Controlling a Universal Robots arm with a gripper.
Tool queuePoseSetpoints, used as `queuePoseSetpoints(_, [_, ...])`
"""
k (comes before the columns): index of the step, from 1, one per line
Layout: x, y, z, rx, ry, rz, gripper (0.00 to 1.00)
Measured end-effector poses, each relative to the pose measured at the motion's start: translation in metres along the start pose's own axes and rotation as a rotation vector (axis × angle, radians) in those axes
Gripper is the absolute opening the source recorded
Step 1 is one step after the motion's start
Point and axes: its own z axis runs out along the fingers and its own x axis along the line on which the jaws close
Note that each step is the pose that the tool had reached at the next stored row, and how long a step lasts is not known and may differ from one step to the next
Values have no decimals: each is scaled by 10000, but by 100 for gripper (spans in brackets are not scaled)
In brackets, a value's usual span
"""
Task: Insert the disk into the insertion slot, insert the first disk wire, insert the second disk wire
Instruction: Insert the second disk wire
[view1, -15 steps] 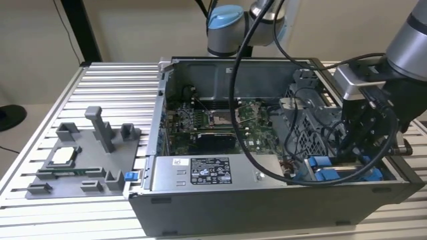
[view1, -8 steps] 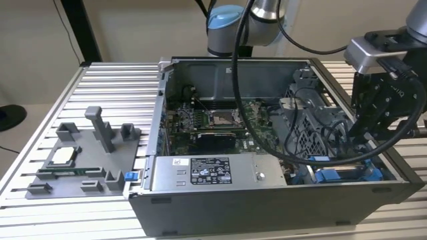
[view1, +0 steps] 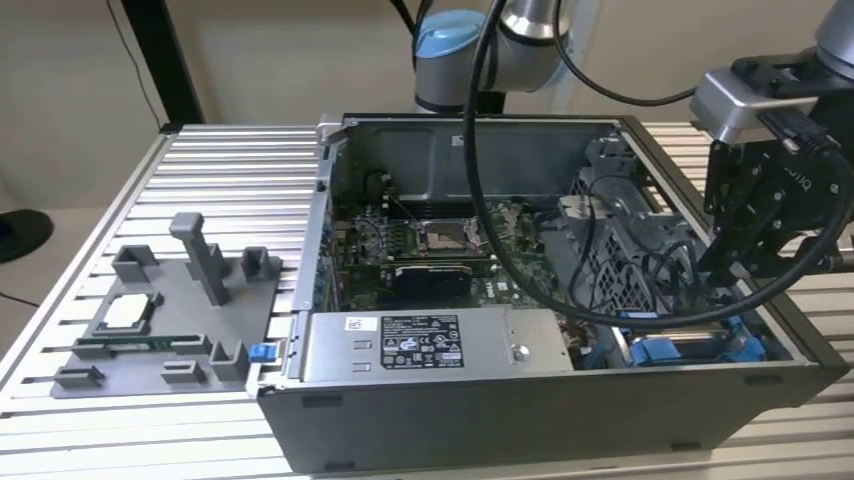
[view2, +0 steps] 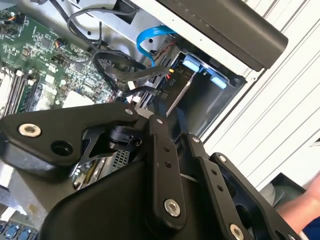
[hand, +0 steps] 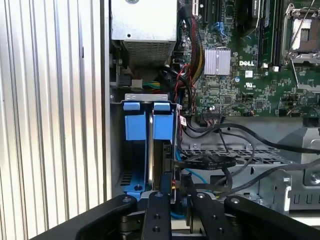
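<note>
Filling the table, the computer case (view1: 534, 400) holds the insertion slot (hand: 131, 150) with the disk (hand: 150, 150) already seated edge-on. Gripper (hand: 175, 210) hovers over its connector end; whether it grips a wire, I cannot tell. Loose cables (hand: 220, 162) crowd close and could snag.

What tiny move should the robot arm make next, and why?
Probably ease slowly down toward the slot: the gripper hangs just over it, lined up near the blue tabs, and black wires crowd close beside, so a small, careful move seems safest.

Beige wall (view1: 267, 60) behind a ribbed aluminium table (view1: 227, 160)
</note>
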Motion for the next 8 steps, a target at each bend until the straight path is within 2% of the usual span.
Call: queuePoseSetpoints(8, [0, 0, -4, 0, 0, 0, 100])
